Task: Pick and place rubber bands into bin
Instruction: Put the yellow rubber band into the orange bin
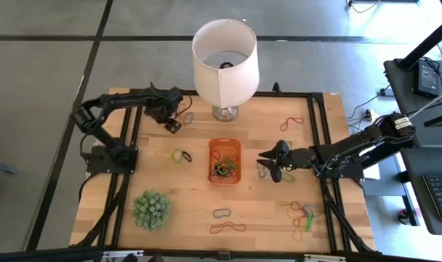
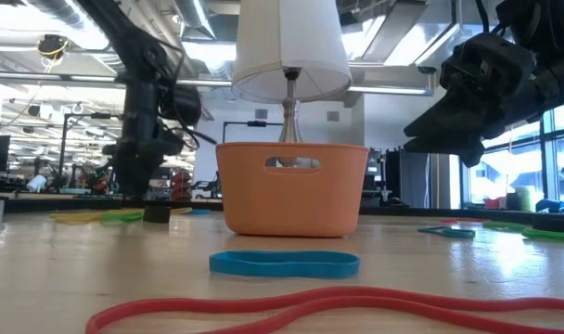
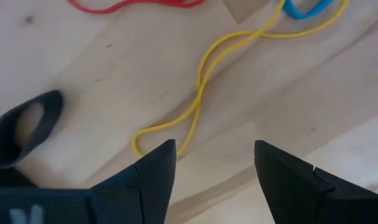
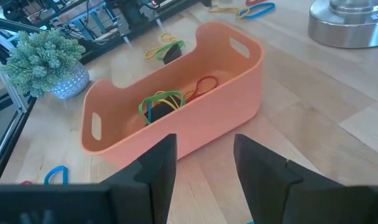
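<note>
The orange bin [image 1: 224,161] stands mid-table with several rubber bands [image 4: 166,102] lying in it. Other rubber bands lie loose on the wood: a twisted yellow one [image 3: 201,87], a black one [image 3: 27,124], a red one [image 3: 133,5], a blue one [image 2: 282,264] and a cluster [image 1: 302,215] near the right front. My left gripper [image 3: 214,149] points down, open, over the yellow band's end, at the far left beside the lamp base [image 1: 171,122]. My right gripper [image 4: 204,140] hangs open just right of the bin [image 1: 273,161], holding nothing.
A white lamp [image 1: 222,62] stands at the far edge behind the bin, its metal base [image 4: 350,22] close to the bin's far side. A spiky green plant [image 1: 151,209] sits at the near left. Black frame rails [image 1: 319,138] run along the table's sides.
</note>
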Robot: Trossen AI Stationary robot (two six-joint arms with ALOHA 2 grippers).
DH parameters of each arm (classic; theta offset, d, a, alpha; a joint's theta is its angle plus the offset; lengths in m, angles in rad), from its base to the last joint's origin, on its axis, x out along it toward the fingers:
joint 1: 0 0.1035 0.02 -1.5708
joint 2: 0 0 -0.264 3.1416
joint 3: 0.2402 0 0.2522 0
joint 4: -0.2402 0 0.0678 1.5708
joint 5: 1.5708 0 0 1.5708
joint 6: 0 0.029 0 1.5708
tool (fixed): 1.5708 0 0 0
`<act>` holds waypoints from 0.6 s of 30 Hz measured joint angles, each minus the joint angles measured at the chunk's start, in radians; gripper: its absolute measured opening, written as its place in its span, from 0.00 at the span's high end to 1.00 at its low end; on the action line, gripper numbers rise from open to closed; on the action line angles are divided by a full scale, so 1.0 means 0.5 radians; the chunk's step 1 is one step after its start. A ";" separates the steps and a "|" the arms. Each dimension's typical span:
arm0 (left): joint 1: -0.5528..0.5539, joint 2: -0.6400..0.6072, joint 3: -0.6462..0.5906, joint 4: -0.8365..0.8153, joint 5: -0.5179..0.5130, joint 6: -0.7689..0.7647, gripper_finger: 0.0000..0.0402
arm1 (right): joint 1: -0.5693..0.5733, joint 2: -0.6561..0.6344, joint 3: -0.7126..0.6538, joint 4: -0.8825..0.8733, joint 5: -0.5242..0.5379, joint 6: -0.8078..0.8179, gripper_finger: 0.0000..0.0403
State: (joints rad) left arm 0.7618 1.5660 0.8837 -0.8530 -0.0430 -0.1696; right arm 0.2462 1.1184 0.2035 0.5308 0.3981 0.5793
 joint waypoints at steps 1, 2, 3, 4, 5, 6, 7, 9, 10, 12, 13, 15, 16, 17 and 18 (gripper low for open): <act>-0.002 0.025 0.000 0.019 0.004 0.000 0.48 | 0.000 0.001 0.000 0.000 0.000 0.000 0.59; -0.002 0.048 0.000 0.038 0.003 0.001 0.49 | 0.000 0.001 0.000 0.000 0.000 0.000 0.59; -0.002 0.072 0.000 0.049 0.000 0.010 0.49 | 0.000 0.001 0.000 0.000 0.000 0.000 0.59; -0.003 0.093 0.000 0.051 -0.018 0.027 0.50 | 0.000 0.001 0.000 0.000 0.000 0.000 0.59; -0.003 0.114 0.000 0.056 -0.047 0.042 0.51 | 0.000 0.001 0.000 0.000 0.000 0.000 0.59; -0.004 0.135 0.000 0.061 -0.075 0.057 0.52 | 0.000 0.001 0.001 0.000 0.000 -0.001 0.59; -0.006 0.156 0.000 0.063 -0.101 0.076 0.53 | 0.000 0.001 0.001 0.000 0.000 -0.005 0.59; -0.006 0.197 0.000 0.083 -0.163 0.109 0.57 | 0.000 0.001 0.001 0.000 0.000 -0.009 0.59; -0.006 0.216 0.001 0.095 -0.179 0.119 0.59 | 0.000 0.001 0.001 -0.001 0.000 -0.009 0.59; -0.007 0.247 0.009 0.106 -0.185 0.139 0.63 | 0.000 0.001 0.001 -0.001 -0.001 -0.009 0.59; -0.008 0.266 0.011 0.113 -0.176 0.166 0.66 | 0.000 0.001 0.001 -0.001 -0.001 -0.009 0.59; -0.006 0.288 0.011 0.124 -0.140 0.234 0.70 | 0.000 0.001 0.002 0.000 -0.006 -0.009 0.59; -0.007 0.297 0.011 0.124 -0.123 0.256 0.73 | 0.000 0.001 0.002 -0.001 -0.008 -0.009 0.59; -0.012 0.304 0.011 0.124 -0.111 0.279 0.76 | 0.000 0.001 0.002 -0.001 -0.013 -0.009 0.59; -0.018 0.306 0.011 0.124 -0.107 0.291 0.79 | 0.000 0.001 0.002 -0.001 -0.014 -0.009 0.59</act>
State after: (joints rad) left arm 0.7526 1.7188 0.8890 -0.7909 -0.0963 -0.0242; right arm 0.2462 1.1187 0.2043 0.5305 0.3909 0.5747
